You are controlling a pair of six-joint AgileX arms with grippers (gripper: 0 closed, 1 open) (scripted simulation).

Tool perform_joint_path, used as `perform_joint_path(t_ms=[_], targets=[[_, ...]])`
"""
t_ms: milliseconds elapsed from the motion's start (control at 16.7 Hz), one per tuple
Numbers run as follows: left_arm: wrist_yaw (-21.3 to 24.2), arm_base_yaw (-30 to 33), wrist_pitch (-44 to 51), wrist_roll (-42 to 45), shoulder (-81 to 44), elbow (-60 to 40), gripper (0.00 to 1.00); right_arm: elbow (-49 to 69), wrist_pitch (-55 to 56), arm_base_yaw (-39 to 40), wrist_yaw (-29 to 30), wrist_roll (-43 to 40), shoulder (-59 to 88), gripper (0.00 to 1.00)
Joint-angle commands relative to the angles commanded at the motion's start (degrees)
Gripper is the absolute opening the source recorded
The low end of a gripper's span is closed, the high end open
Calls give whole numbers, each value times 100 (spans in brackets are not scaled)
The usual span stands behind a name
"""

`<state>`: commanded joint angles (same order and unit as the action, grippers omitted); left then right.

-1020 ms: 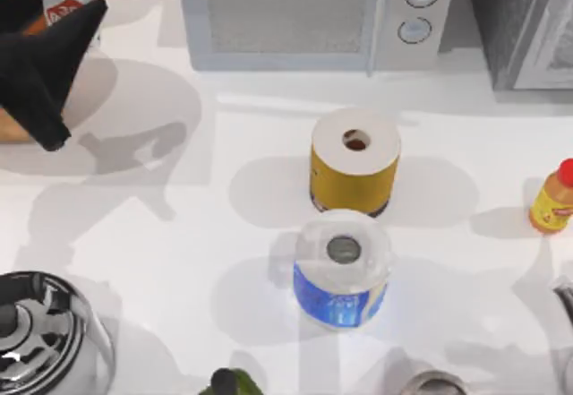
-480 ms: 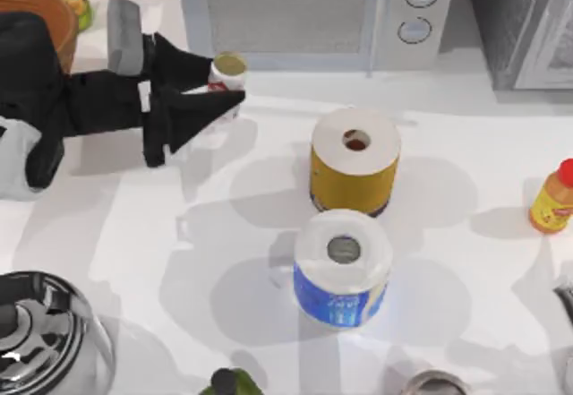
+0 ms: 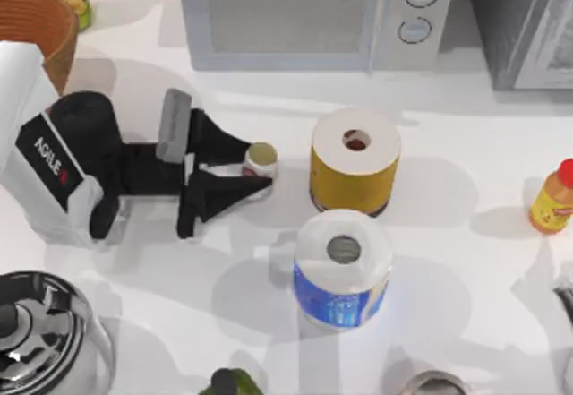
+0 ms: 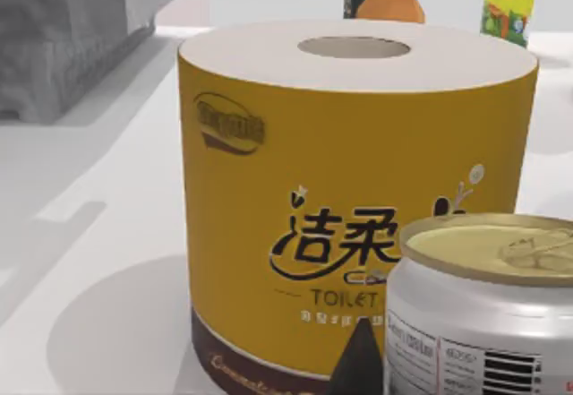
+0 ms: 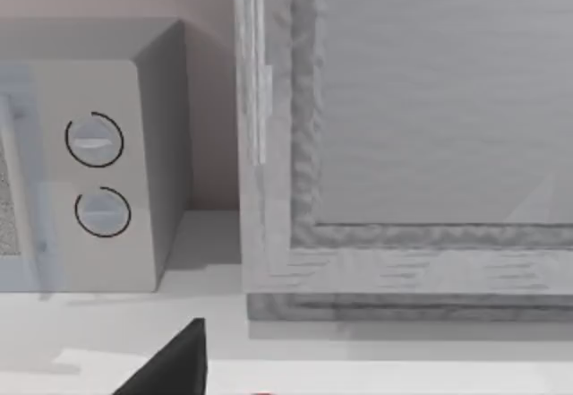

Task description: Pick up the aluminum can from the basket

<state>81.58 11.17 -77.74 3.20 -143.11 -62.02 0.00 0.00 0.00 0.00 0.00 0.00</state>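
While the left gripper clamps the upright aluminum can between its 2 fingers, the basket sits well behind, toward the table's left.

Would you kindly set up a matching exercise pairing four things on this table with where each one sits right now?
Things:
1. aluminum can
2. basket
3. yellow paper roll
4. blue paper roll

Places:
A. top view's far left corner
B. in front of the microwave
C. between the left pincer's fingers
D. nearest the camera's lower edge, just below the other roll

Pairs: 1-C, 2-A, 3-B, 4-D
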Motion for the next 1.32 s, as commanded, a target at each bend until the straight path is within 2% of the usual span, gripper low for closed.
perform_joint_path(t_ms=[360,1140,1320], targets=[[-4,7,-46,11,-60,-22,0,0,0,0,0,0,0,100],[-4,7,-46,11,-60,-22,98,0,0,0,0,0,0,100],[-4,7,-46,11,-60,-22,100,0,0,0,0,0,0,100]])
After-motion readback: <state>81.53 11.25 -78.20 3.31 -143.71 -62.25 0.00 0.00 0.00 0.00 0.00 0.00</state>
